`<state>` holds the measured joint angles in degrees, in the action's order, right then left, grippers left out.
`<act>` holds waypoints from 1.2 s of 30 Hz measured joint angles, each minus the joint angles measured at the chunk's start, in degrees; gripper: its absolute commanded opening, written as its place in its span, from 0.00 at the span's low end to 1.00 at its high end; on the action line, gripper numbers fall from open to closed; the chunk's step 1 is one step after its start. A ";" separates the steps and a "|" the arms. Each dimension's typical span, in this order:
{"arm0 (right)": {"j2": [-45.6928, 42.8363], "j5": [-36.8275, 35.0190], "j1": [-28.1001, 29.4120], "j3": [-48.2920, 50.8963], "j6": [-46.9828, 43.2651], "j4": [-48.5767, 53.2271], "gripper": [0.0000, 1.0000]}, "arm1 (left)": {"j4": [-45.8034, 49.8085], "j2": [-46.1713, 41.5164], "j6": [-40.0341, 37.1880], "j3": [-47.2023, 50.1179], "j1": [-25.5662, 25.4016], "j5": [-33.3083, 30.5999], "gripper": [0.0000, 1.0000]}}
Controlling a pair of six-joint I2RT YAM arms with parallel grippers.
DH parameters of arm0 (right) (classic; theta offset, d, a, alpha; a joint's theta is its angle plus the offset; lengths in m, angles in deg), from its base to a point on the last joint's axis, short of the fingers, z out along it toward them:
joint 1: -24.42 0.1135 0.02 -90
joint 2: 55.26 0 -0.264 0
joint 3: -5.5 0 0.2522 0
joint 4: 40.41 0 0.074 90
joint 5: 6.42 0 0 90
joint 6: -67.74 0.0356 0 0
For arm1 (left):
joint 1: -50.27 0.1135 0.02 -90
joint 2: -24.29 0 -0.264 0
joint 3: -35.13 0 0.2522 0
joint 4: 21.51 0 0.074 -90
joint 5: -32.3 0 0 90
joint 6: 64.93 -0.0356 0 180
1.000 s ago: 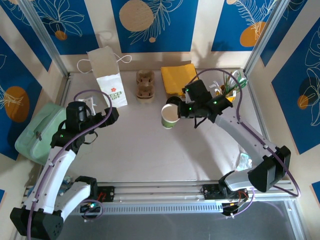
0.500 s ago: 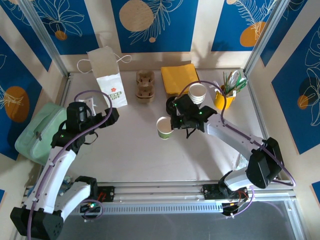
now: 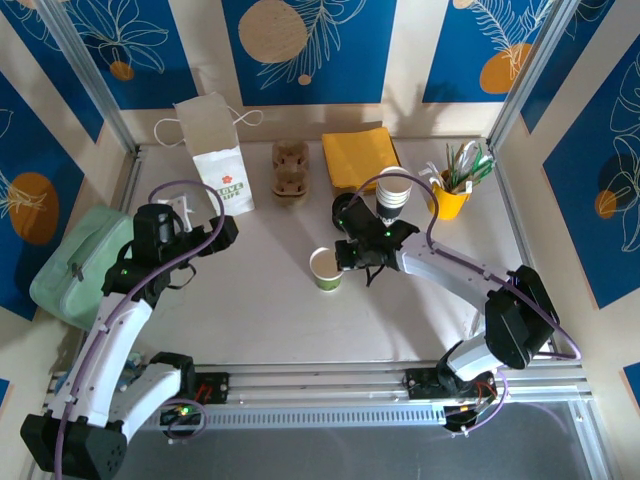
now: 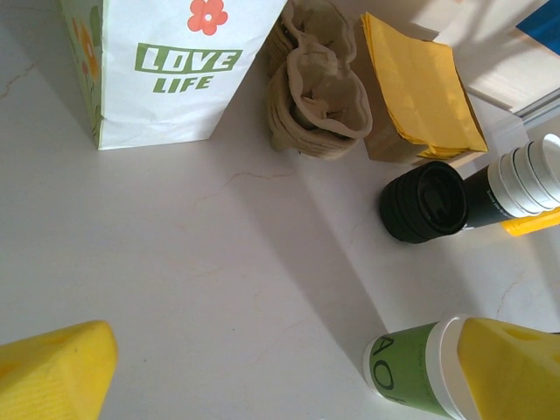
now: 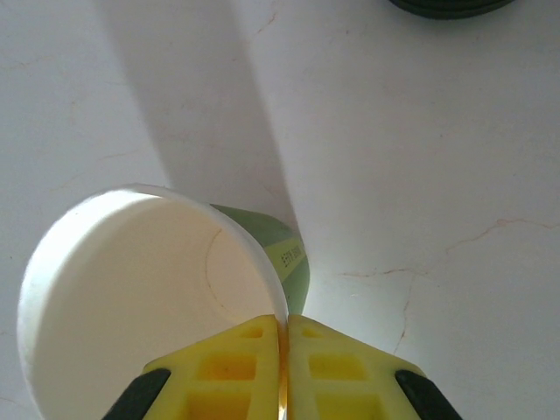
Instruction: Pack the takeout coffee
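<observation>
Right gripper (image 5: 282, 328) is clamped on the rim of the paper coffee cup (image 5: 149, 289), with the thin wall pinched between its fingers. This is probably because the body is too wide to span, and a rim pinch leaves the mouth free. The cup hangs directly below and ahead of the fingertips. I can't tell whether its base touches the table (image 3: 260, 300). It is upright with its long axis vertical and its mouth up, and it has no lid. The black lid stack (image 4: 422, 203) stands upright just beyond the gripper, beside the white cup stack (image 4: 525, 179). Left gripper (image 3: 220, 232) is spread wide and empty, with the paper bag (image 3: 222, 165) just ahead of it, likely waiting for the packing step.
</observation>
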<state>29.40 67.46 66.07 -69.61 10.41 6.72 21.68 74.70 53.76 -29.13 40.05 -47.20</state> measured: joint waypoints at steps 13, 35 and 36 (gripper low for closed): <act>0.00 -0.24 0.79 0.00 0.44 0.33 0.24 | 0.28 0.00 0.00 0.15 0.00 0.11 0.99; -16.96 -5.11 -6.29 3.78 -2.78 -4.96 0.60 | -0.42 12.11 -5.11 -17.27 -17.49 6.36 0.98; -17.62 -4.90 -7.96 5.40 -2.86 -6.21 0.61 | -0.98 14.10 -6.21 -18.51 -18.69 5.99 0.98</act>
<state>11.79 62.57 58.11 -64.21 7.54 0.51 20.69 88.80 47.55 -47.65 21.36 -41.21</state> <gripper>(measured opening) 0.594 0.981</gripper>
